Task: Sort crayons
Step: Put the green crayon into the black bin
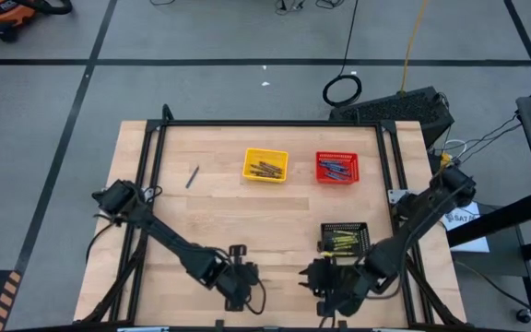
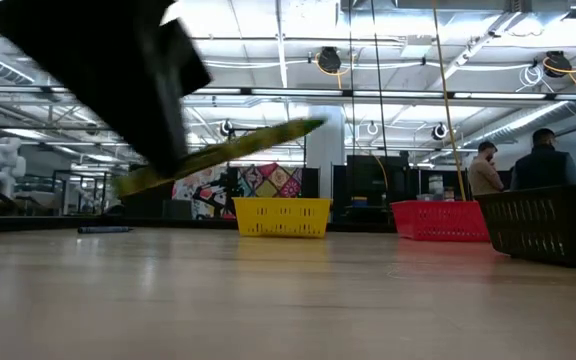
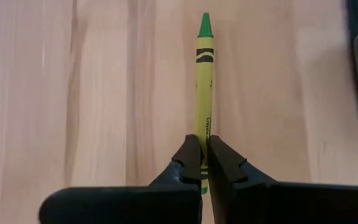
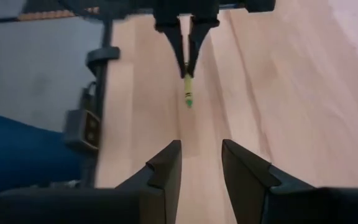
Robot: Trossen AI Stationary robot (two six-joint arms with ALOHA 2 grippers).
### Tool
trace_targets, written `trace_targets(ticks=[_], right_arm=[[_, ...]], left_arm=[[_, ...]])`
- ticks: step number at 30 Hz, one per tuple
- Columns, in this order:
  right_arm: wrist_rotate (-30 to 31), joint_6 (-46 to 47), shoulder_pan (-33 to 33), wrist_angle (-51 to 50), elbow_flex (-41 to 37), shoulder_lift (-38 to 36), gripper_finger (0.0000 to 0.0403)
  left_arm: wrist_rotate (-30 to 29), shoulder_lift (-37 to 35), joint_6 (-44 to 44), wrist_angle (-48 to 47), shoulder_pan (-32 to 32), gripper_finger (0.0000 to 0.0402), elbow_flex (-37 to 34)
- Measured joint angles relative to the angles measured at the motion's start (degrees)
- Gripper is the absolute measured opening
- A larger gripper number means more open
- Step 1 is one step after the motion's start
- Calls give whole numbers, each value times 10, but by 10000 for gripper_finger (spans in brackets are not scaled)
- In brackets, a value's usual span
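My left hand [image 3: 204, 163] pinches the yellow-green crayon [image 3: 204, 87] near its butt, right hand [image 4: 201, 163] empty and part open; I fear it pivots loose.

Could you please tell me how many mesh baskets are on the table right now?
3: the yellow basket at the table's far middle, the red basket just right of it, and the black basket nearer, beside the right arm. None appears hidden.

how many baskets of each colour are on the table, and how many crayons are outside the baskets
yellow basket: 1
red basket: 1
black basket: 1
loose crayon on the table: 1
yellow-green crayon in the left hand: 1
total: 5
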Motion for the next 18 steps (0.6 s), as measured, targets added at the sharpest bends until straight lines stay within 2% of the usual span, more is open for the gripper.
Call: trace_targets(ticks=[6, 12, 18], right_arm=[[96, 17, 33, 1, 0, 56, 102], [220, 103, 65, -2, 0, 86, 102], [289, 186, 107, -3, 0, 90, 102]], left_arm=[[2, -1, 89, 83, 27, 0, 1], [8, -1, 135, 131, 40, 0, 1], [8, -1, 178, 188, 44, 0, 1]])
